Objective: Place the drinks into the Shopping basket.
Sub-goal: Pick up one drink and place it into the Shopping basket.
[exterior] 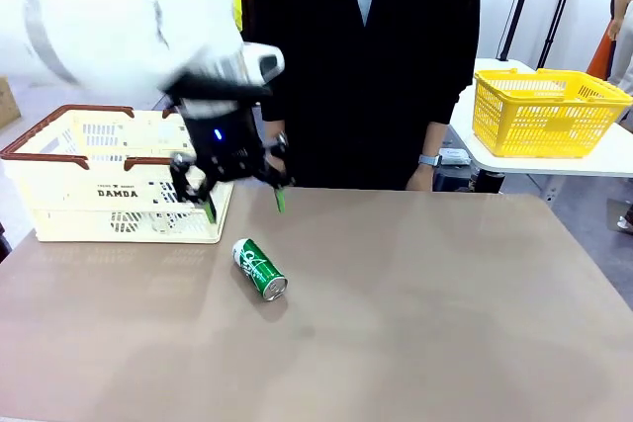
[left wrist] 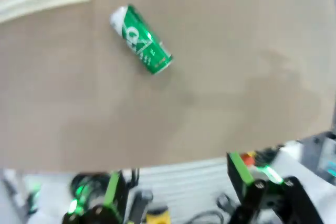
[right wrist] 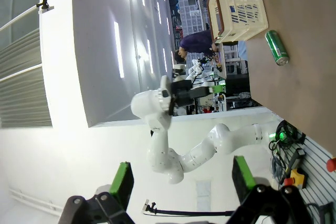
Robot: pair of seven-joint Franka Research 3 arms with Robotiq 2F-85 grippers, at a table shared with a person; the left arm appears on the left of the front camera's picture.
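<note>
Front view: the left tool (exterior: 244, 200) hangs with its green-padded fingers spread wide and nothing between them, just beside the near right corner of the Shopping basket (exterior: 59, 180). The green can (exterior: 259, 269) lies on its side on the brown surface (exterior: 425, 313), near that same corner, below the tool and untouched. A person in dark clothes stands behind the surface; a yellow basket (exterior: 544, 111) sits well apart on another table. The right tool (right wrist: 178, 184) is spread too, holding nothing. The left arm hides part of the Shopping basket, and its inside is hard to make out.
</note>
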